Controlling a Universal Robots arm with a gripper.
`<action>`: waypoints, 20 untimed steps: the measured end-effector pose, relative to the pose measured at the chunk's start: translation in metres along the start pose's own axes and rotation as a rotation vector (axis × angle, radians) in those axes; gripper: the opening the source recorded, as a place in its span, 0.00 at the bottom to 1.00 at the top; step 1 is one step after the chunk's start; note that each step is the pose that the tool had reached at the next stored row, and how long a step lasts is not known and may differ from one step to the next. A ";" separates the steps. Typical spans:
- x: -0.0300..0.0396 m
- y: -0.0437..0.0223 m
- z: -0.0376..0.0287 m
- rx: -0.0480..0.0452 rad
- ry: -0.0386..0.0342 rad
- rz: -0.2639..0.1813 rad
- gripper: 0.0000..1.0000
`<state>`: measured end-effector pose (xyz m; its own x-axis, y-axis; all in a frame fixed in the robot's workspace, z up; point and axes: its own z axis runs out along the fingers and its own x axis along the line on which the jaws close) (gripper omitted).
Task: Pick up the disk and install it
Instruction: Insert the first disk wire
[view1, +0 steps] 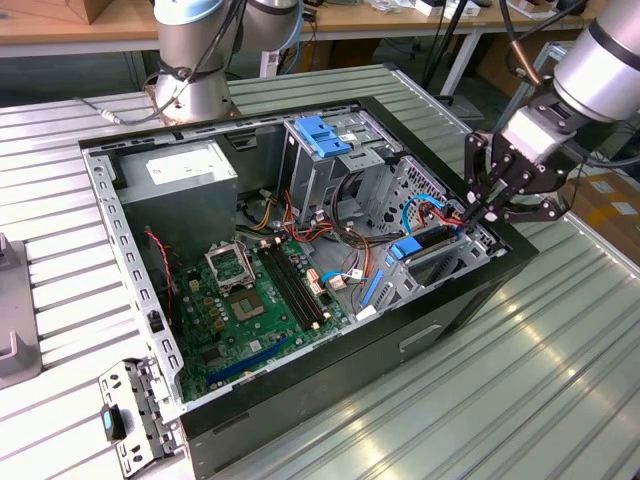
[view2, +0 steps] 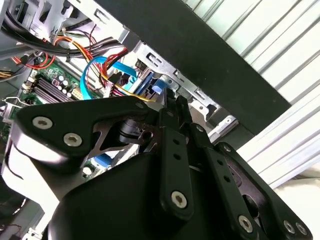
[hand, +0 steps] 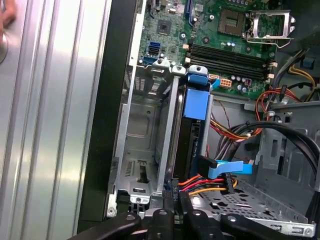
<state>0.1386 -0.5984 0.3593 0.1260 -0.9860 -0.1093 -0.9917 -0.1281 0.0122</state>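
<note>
Ribbed table (view1: 560, 340), disk (hand: 194, 105) bay-seated.

The arm (view1: 600, 70) has silver-grey tube segments with a pale blue-grey cap at the base joint (view1: 190, 50). A white collar sits just above the gripper (view1: 487, 208), whose black linkage bars are pinned with round silver screws. Black cables run along the wrist. In the second wrist view the gripper (view2: 172, 102) body looks matte black, perhaps plastic.
</note>
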 end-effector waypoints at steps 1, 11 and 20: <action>-0.0011 0.0041 0.0004 0.0003 -0.0002 0.002 0.16; -0.0121 0.0178 0.0041 -0.0048 0.0481 0.011 0.16; -0.0264 0.0176 0.0093 -0.0270 0.0433 0.022 0.16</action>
<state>0.1176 -0.5737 0.3532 0.1059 -0.9922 -0.0655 -0.9932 -0.1087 0.0410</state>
